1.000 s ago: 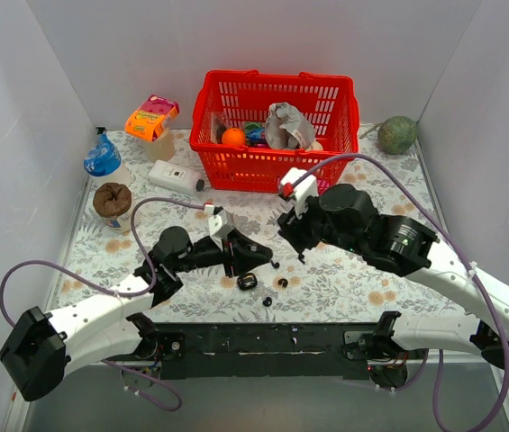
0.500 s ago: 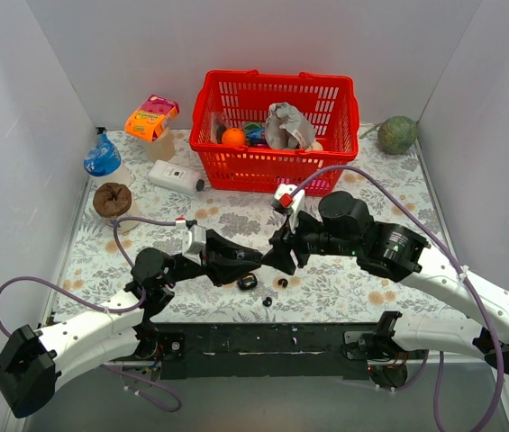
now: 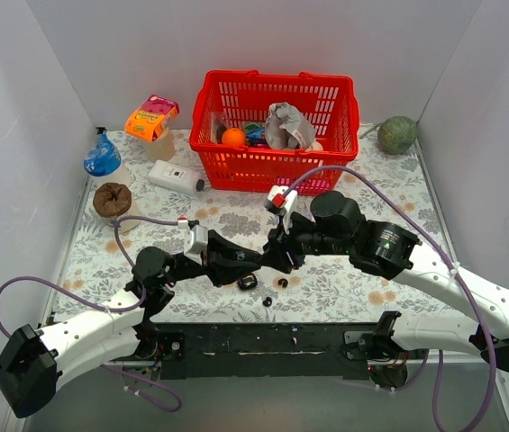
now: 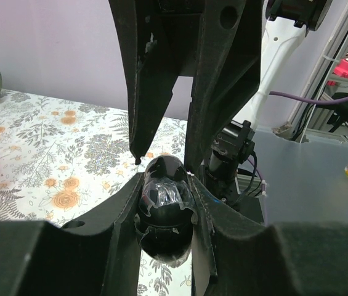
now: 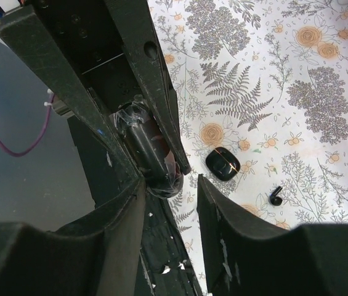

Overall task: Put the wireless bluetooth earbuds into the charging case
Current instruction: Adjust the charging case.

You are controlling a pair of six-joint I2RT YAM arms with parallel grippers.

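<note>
My left gripper (image 3: pixel 240 263) is shut on a glossy black egg-shaped object (image 4: pixel 164 206) that has a seam and peeling clear film, held well above the table. My right gripper (image 3: pixel 272 259) is open, with its fingers (image 4: pixel 223 86) straddling the tip of that object (image 5: pixel 143 151). The charging case (image 3: pixel 247 282), small, black and rounded with a gold line, lies on the floral mat below both grippers and shows in the right wrist view (image 5: pixel 223 164). One earbud (image 3: pixel 282 283) lies right of the case, also in the right wrist view (image 5: pixel 276 197). Another earbud (image 3: pixel 267 302) lies nearer the front edge.
A red basket (image 3: pixel 326 157) full of items stands at the back centre. A white box with a black cap (image 3: pixel 176 177), a blue-capped bottle (image 3: pixel 103 160), a brown cup (image 3: pixel 112 200) and an orange packet (image 3: pixel 151 117) are at the back left. A green ball (image 3: pixel 397 135) sits back right.
My left arm has drawn back left and its gripper has turned. My right gripper has moved left and down until its fingers close in around the left gripper's tip.
</note>
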